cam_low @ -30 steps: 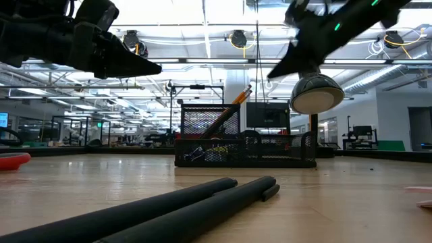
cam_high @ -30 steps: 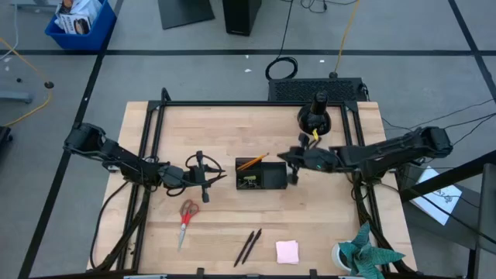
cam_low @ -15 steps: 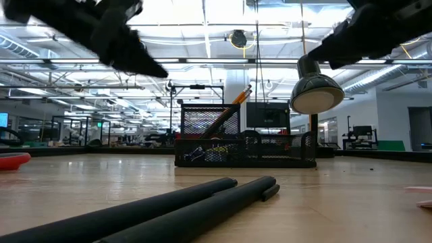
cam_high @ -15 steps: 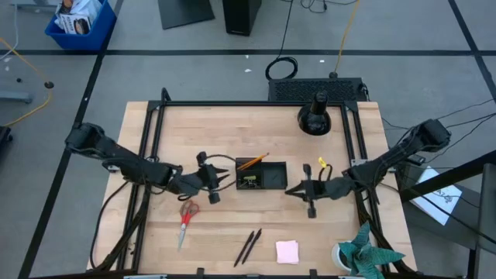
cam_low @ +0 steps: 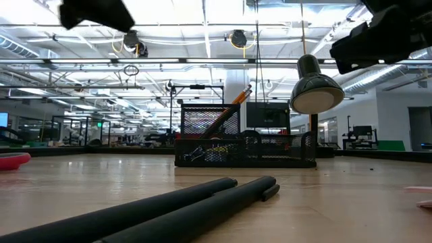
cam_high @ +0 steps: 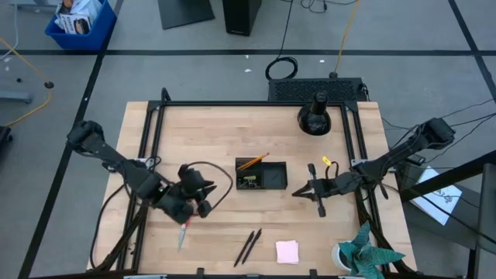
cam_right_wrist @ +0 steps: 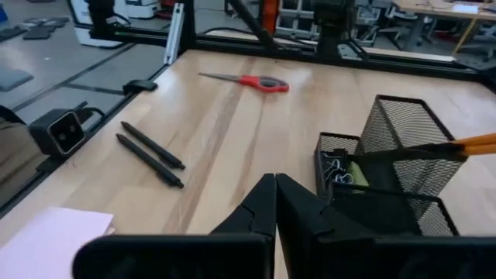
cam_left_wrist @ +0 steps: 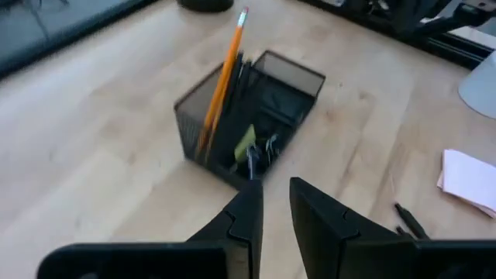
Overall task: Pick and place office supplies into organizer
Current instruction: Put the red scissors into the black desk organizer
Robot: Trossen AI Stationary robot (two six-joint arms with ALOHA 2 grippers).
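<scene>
Left gripper (cam_high: 203, 203) hangs over the red-handled scissors (cam_high: 184, 229), hiding their handles in the high view, its fingers (cam_left_wrist: 246, 215) a narrow gap apart and empty; the right wrist view alone shows the whole scissors (cam_right_wrist: 246, 80) lying flat on the tabletop (cam_high: 232, 139). Right gripper (cam_high: 298, 191), fingers pressed together on nothing, sits just right of the organizer (cam_high: 261, 174).

That black mesh organizer stands at the tabletop's middle. Its taller compartment holds an orange pencil (cam_left_wrist: 223, 77) leaning out over the rim; the left wrist view shows dark pens beside it, plus a yellow item (cam_left_wrist: 245, 142) and binder clips (cam_left_wrist: 267, 146) in the low compartment. From table height the organizer (cam_low: 244, 138) reads as a mesh box with the pencil poking up and the clips and yellow item showing through.

Two black pens (cam_high: 249, 246) lie side by side near the front edge, the pink sticky-note pad (cam_high: 287, 251) just right of them. A small yellow piece (cam_high: 325, 161) is attached to the right arm.
</scene>
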